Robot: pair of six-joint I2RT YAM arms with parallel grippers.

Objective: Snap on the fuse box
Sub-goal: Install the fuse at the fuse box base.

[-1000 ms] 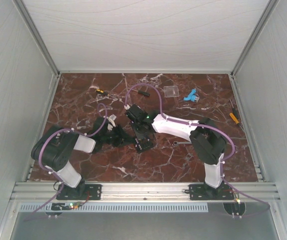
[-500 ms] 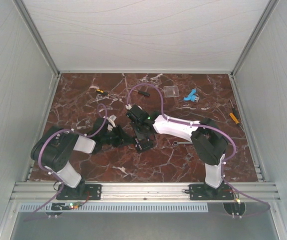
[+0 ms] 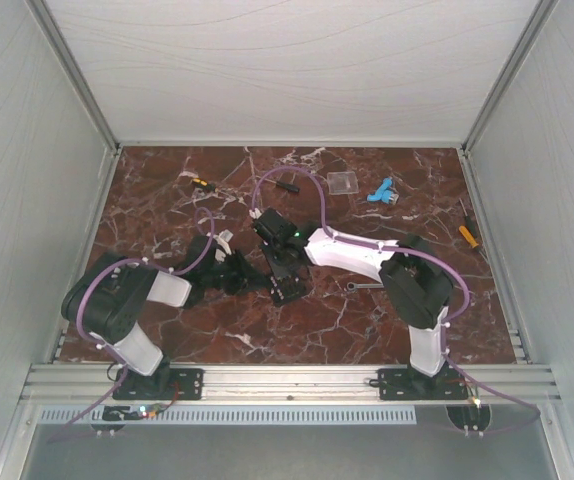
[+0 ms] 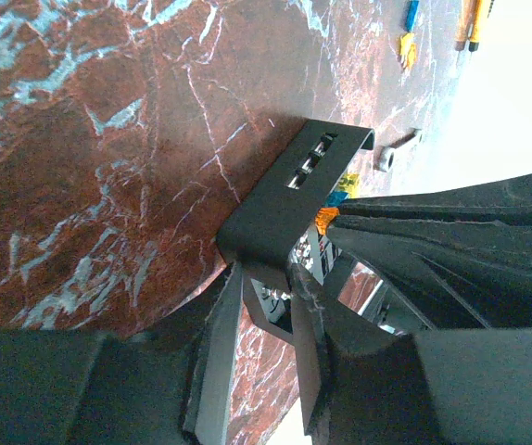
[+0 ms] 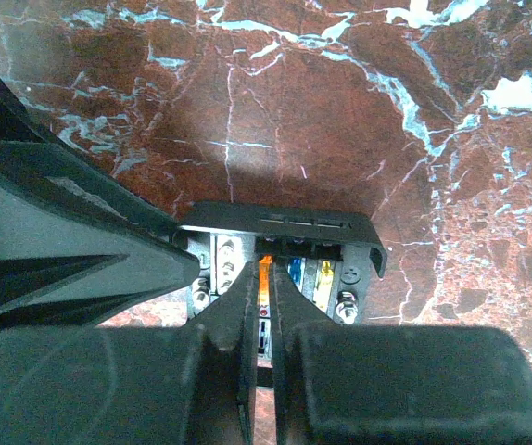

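little has shifted; both arms stay put. left gripper (image 4: 266, 311) grips the fuse box (image 4: 289, 199) from the box's left. right gripper (image 5: 268, 283), pinched shut, sits on its fuses (image 5: 296, 272); the box's long side runs across those fingers.
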